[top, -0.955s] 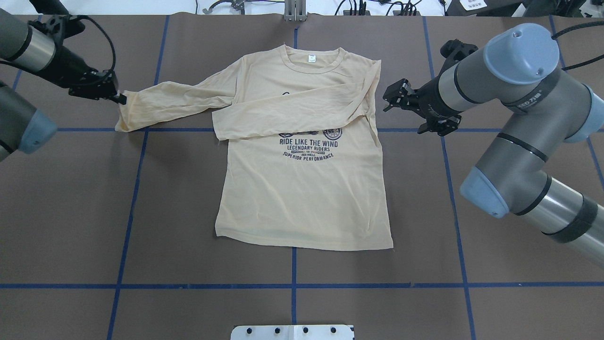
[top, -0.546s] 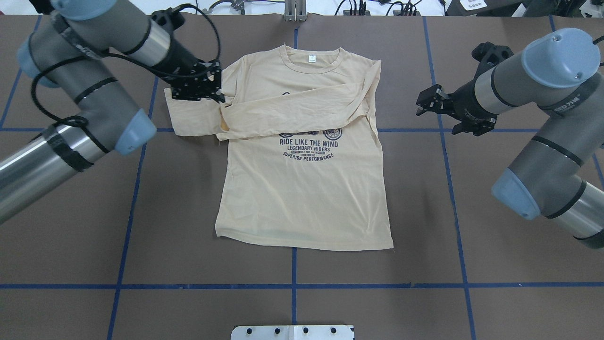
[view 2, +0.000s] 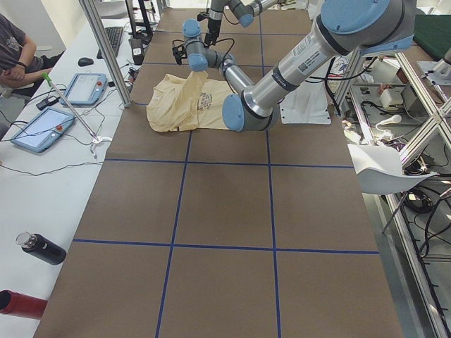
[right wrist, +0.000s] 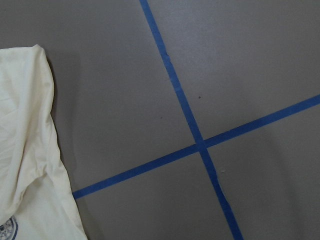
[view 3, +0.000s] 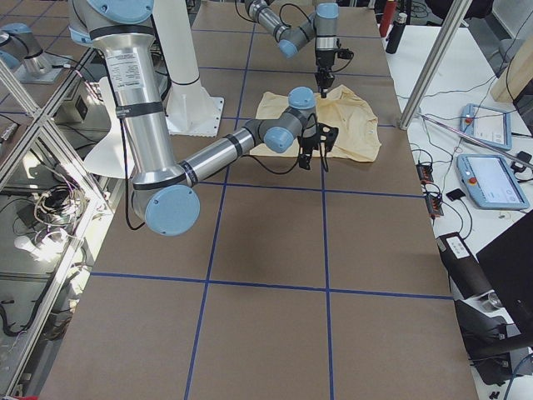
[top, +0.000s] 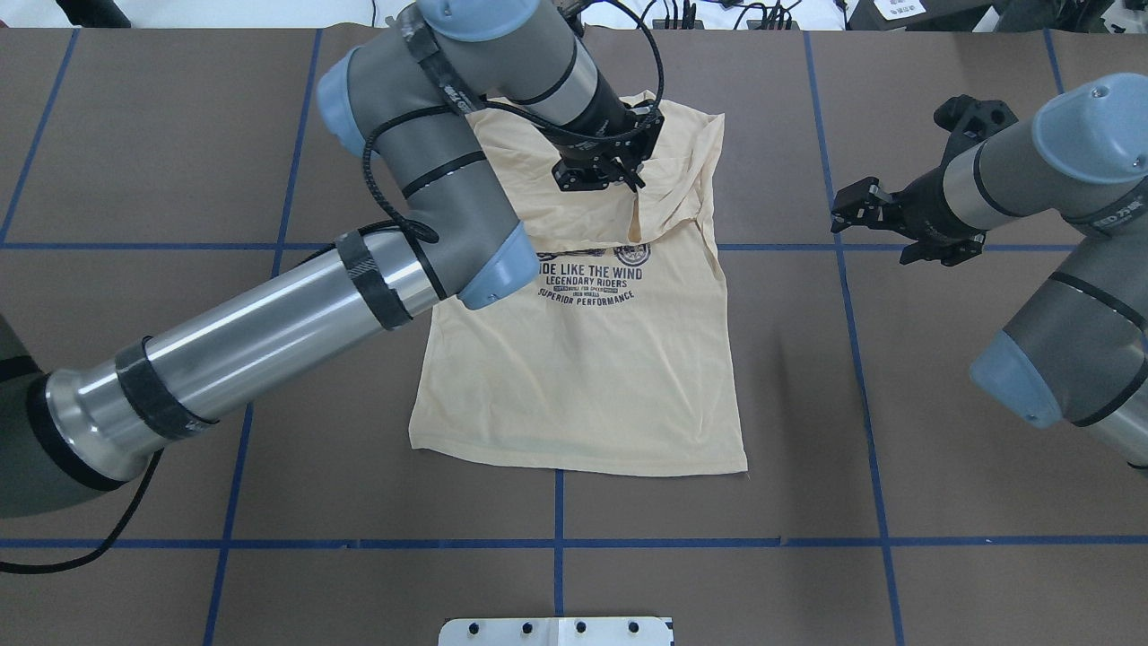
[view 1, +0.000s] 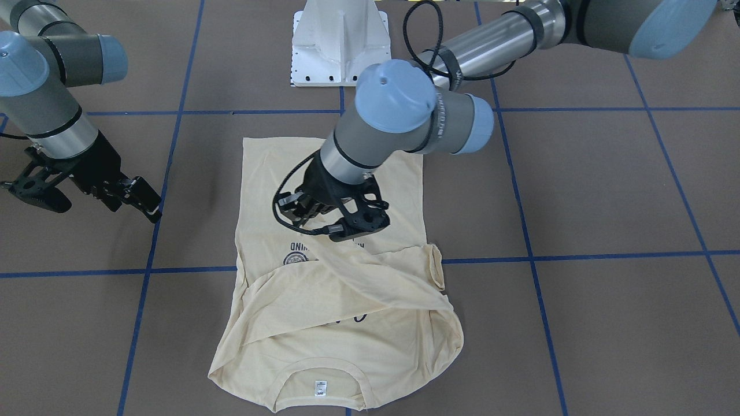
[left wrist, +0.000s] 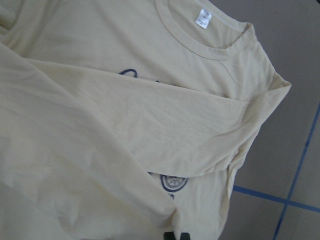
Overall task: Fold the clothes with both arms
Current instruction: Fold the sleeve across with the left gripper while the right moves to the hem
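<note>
A: Where is the shirt lying?

B: The pale yellow T-shirt (top: 583,377) is lying chest-up in the middle of the brown table (top: 263,443). Its collar is pointing away from the robot and its hem toward it. It is straddling a blue tape line (top: 780,247).

A: How is it looking?

B: The body is sitting mostly flat, with faint creases. The navy print is reading "RIDE LIKE THE WIND", with smaller lines under it. A small white neck label (view 1: 320,387) is showing inside the collar. One folded sleeve (left wrist: 200,140) is lying across the chest, covering the top of the print.

A: And the other sleeve?

B: The left gripper (view 1: 341,228) is pinching the held sleeve (view 1: 381,277) at its end, jaws closed on the cloth, above the chest. The cloth is draping loosely from the shoulder up to the fingers.

A: The right gripper?

B: The right gripper (top: 865,215) is hovering beside the shirt over bare table, fingers spread and holding nothing.
</note>
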